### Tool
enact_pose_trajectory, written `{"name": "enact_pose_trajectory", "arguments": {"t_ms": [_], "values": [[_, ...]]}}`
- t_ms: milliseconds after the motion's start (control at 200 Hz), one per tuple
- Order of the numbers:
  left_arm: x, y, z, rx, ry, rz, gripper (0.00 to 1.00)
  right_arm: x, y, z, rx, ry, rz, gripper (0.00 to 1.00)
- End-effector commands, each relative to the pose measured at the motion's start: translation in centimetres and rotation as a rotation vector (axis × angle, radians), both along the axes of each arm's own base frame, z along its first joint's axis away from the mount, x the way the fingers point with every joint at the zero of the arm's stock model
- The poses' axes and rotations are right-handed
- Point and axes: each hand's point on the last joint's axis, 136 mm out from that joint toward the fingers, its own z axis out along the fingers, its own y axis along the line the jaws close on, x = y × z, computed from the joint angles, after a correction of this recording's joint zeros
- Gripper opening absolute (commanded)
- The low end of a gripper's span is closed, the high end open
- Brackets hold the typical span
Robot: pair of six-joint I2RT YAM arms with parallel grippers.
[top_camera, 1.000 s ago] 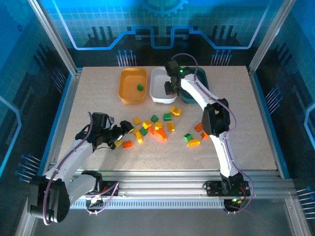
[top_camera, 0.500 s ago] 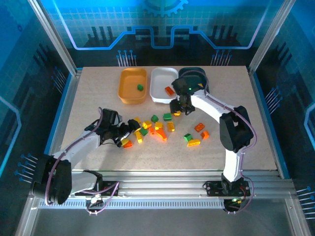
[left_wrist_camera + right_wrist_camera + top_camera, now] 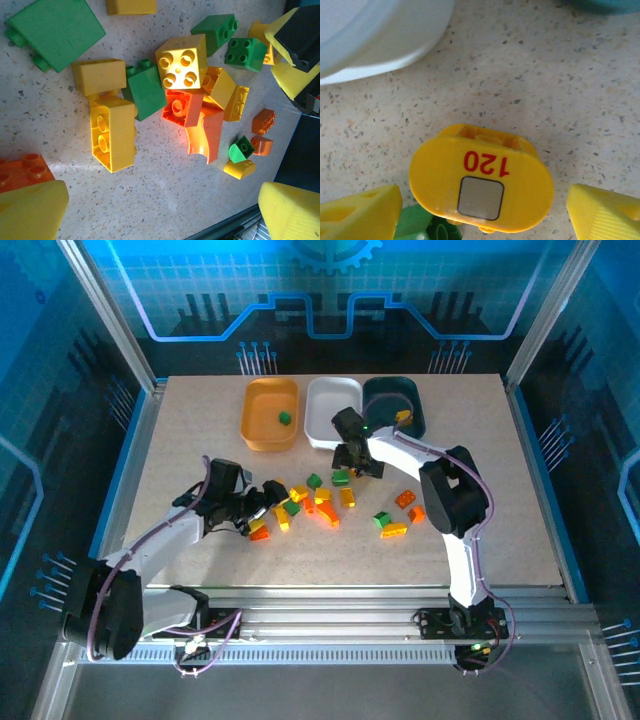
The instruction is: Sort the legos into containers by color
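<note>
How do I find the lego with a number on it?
Find the white tray at the far side of the table. Just in front of it lies a yellow lego, between the right claw's yellow fingertips. It is the oval one with a red 120 and a grey square on it, unlike the green lego beside it.
</note>
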Motion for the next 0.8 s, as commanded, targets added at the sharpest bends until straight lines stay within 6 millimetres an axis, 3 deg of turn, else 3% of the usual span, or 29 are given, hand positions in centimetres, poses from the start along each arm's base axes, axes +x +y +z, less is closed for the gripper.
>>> {"name": "enact_pose_trajectory", "arguments": {"t_ms": [0,195,435,655,795], "values": [[-0.2,0.0,0.3,0.011,-0.004,0.000,0.99,-0.1,-0.4,-1.0,-0.024,0.005,-0.097,0.87],[-0.3,0.0,-0.1,0.010,0.005,-0.003,0.99,0.4,-0.1,-2.2,0.005,0.005,-0.116,0.80],[-0.4,0.1,-0.3,0.014,0.006,-0.007,0.99,0.5,-0.9,-0.7,-0.014,-0.069,-0.101,0.63],[0.0,-0.2,0.1,0.006,0.002,-0.008,0.99,-0.6,-1.9,3.1,-0.051,-0.157,-0.044,0.59],[0.3,-0.5,0.4,0.002,-0.005,-0.018,0.99,-1.0,-3.5,7.9,-0.079,-0.264,-0.004,0.59]]}}
